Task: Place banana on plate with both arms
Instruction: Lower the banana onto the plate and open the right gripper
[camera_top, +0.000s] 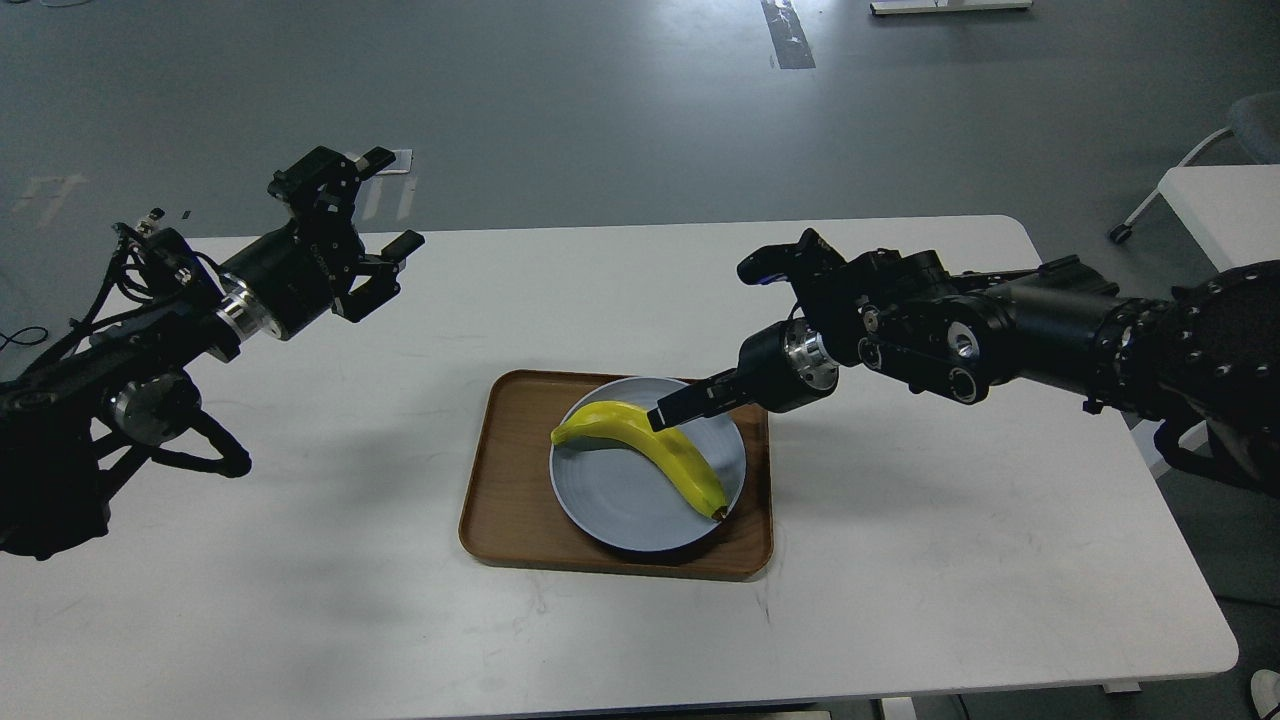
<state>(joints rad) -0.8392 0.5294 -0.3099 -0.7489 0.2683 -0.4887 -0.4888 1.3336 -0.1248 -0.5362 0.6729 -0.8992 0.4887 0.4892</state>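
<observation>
Banana (650, 450) lies on plate (620, 500), long axis far-left to near-right. Right gripper (668, 412) at its middle — not gripping it. Left gripper (385, 205) wide open, empty — well apart.

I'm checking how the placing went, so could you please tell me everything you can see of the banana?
The banana is single, smooth and bright yellow, greenish at its stem end on the left, dark at its tip lower right. It lies curved across the blue-grey plate, which sits on a wooden tray. The right gripper is right at its middle; it is not gripping it.
</observation>
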